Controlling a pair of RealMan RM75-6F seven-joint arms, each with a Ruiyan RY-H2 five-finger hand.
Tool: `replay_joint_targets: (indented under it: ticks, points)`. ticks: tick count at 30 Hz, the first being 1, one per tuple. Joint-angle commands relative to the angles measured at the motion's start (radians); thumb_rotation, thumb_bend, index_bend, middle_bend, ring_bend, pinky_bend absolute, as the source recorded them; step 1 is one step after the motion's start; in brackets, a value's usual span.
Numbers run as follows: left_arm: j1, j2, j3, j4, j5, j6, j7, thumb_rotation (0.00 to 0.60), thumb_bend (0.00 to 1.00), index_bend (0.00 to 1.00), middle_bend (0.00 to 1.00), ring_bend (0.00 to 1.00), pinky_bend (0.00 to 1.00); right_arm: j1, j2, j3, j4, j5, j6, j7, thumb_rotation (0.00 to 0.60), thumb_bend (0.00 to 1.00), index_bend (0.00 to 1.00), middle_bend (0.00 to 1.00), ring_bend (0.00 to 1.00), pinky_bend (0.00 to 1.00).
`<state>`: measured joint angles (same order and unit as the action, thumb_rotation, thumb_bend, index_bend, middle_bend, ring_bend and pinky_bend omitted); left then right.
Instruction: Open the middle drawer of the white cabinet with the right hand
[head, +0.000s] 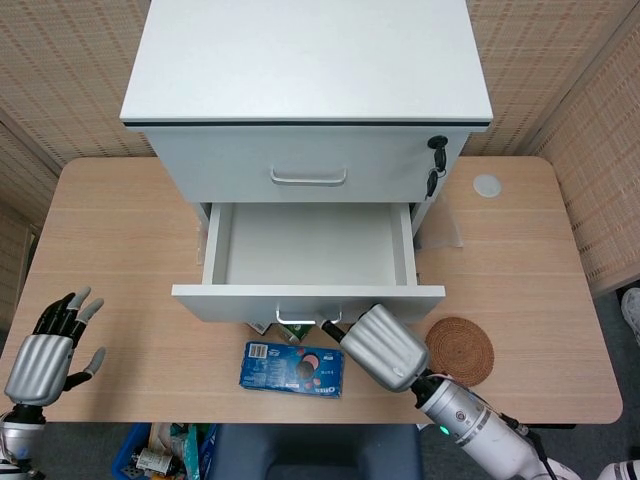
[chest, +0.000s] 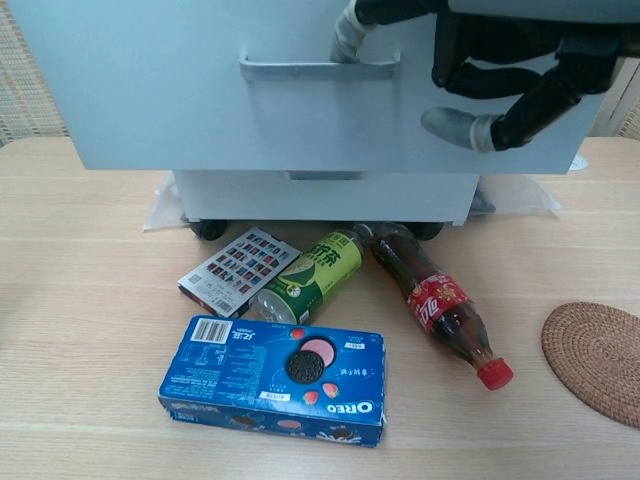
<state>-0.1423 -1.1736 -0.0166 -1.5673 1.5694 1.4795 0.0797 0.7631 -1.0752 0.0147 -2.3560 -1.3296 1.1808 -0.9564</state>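
The white cabinet (head: 310, 70) stands at the back of the table. Its middle drawer (head: 308, 245) is pulled far out and its inside is bare. My right hand (head: 385, 345) is just in front of the drawer front, with one fingertip hooked over the metal handle (chest: 318, 68) from above; the other fingers curl beside it. In the chest view the right hand (chest: 510, 70) fills the upper right. My left hand (head: 50, 350) rests open near the table's front left corner, holding nothing.
Under the drawer front lie a blue Oreo box (chest: 275, 380), a green tea bottle (chest: 310, 275), a cola bottle (chest: 440, 310) and a small printed box (chest: 235, 268). A woven coaster (head: 462, 350) sits right of my right hand. A white disc (head: 487, 185) lies at the back right.
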Motion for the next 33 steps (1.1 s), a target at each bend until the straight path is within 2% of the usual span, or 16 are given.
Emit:
replay_joint_targets:
  ticks: [1,11,15,18,21,24,27,30,33]
  points:
    - [-0.001,0.001,-0.001,0.000,0.000,-0.001,0.000,0.600,0.36,0.12,0.04,0.04,0.11,-0.021,0.008,-0.003,0.000,-0.044,0.010,0.020,0.600,0.44,0.18,0.88,0.90,0.90]
    - [-0.004,0.008,-0.005,-0.005,0.001,0.000,-0.003,0.600,0.36,0.12,0.04,0.04,0.11,-0.123,0.067,-0.011,0.000,-0.241,0.105,0.113,0.600,0.44,0.20,0.87,0.90,0.90]
    - [-0.005,0.012,-0.010,-0.005,-0.010,-0.005,-0.003,0.600,0.36,0.12,0.04,0.04,0.11,-0.236,0.129,-0.036,0.000,-0.364,0.245,0.189,0.600,0.44,0.25,0.84,0.90,0.90]
    - [-0.007,0.012,-0.013,-0.003,-0.021,-0.013,-0.004,0.600,0.36,0.12,0.04,0.04,0.11,-0.331,0.174,-0.058,0.031,-0.428,0.361,0.247,0.600,0.44,0.25,0.83,0.87,0.90]
    - [-0.011,0.009,-0.017,-0.004,-0.029,-0.021,-0.003,0.600,0.36,0.12,0.04,0.04,0.11,-0.421,0.209,-0.070,0.091,-0.441,0.472,0.313,0.600,0.44,0.25,0.80,0.84,0.90]
    - [-0.016,0.008,-0.019,-0.008,-0.031,-0.027,-0.006,0.600,0.36,0.12,0.04,0.04,0.11,-0.495,0.217,-0.070,0.176,-0.400,0.556,0.394,0.600,0.44,0.25,0.77,0.80,0.89]
    - [-0.021,0.007,-0.021,-0.012,-0.030,-0.031,0.008,0.600,0.36,0.12,0.04,0.04,0.11,-0.554,0.195,-0.070,0.286,-0.324,0.594,0.481,0.600,0.43,0.25,0.67,0.70,0.83]
    - [-0.024,0.003,-0.024,-0.023,-0.029,-0.029,0.020,0.600,0.36,0.12,0.04,0.04,0.11,-0.597,0.155,-0.074,0.404,-0.253,0.588,0.561,0.600,0.41,0.25,0.51,0.53,0.68]
    - [-0.026,-0.005,-0.026,-0.029,-0.025,-0.024,0.036,0.600,0.36,0.12,0.04,0.04,0.11,-0.630,0.106,-0.077,0.511,-0.206,0.568,0.627,0.600,0.36,0.21,0.36,0.36,0.53]
